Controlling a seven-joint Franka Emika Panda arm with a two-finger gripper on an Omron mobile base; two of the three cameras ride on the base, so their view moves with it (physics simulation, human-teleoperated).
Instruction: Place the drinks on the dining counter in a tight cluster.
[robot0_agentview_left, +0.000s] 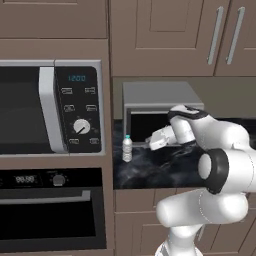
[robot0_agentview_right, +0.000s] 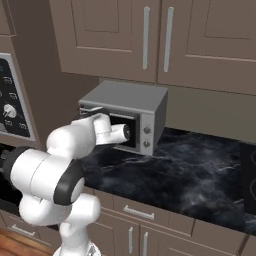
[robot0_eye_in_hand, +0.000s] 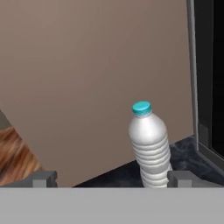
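A white robot arm (robot0_agentview_left: 210, 165) reaches from lower right toward a small water bottle (robot0_agentview_left: 127, 148) standing at centre-left on a black counter (robot0_agentview_left: 150, 172). Its claw (robot0_eye_in_hand: 111, 178) is wide open, empty; apparently the approach step, needing to centre on and close around the bottle

The white arm (robot0_agentview_right: 60, 170) bends up from the lower left, its hand (robot0_agentview_right: 112, 134) reaching toward the front of a small grey microwave (robot0_agentview_right: 127, 115). The hand's end is in front of the microwave's dark door (the fingers themselves cannot be made out here). Just past the hand, two round knobs (robot0_agentview_right: 146, 136) sit on the microwave's side panel. Below the hand and stretching away to its far side is a black marble counter (robot0_agentview_right: 180, 175) with pale veins. Above the hand hang brown wall cabinets (robot0_agentview_right: 165, 40) with long metal handles; below the counter run brown drawers (robot0_agentview_right: 135, 212).
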